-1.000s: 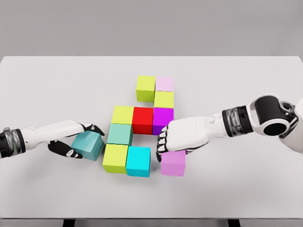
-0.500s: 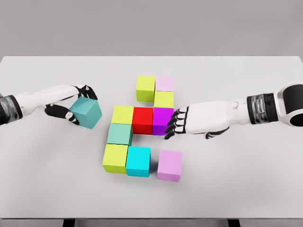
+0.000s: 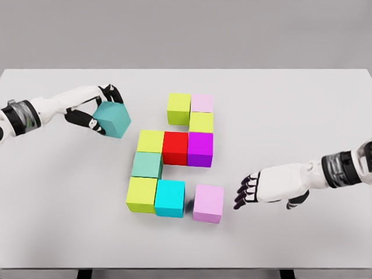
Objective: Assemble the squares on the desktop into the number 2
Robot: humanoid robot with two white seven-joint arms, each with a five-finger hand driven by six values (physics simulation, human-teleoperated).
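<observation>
Coloured cubes lie in a block figure on the white table (image 3: 302,110): lime (image 3: 179,108) and pale pink (image 3: 202,103) on top, a lime one (image 3: 201,122) below, then lime (image 3: 150,141), red (image 3: 175,147) and purple (image 3: 200,149) in a row, a green-teal cube (image 3: 146,164), and lime (image 3: 142,194) with cyan (image 3: 170,197) at the bottom. A lilac cube (image 3: 208,203) sits a small gap right of the cyan one. My left hand (image 3: 96,113) holds a teal cube (image 3: 113,120) up, left of the figure. My right hand (image 3: 249,191) hovers open just right of the lilac cube.
The table's front edge (image 3: 186,268) runs close below the figure. Bare tabletop stretches to the far right (image 3: 325,128) and to the lower left (image 3: 58,221).
My left hand has lifted the teal cube from beside the bottom row up and toward the back. My right hand let go of the lilac cube and withdrew to its right.
</observation>
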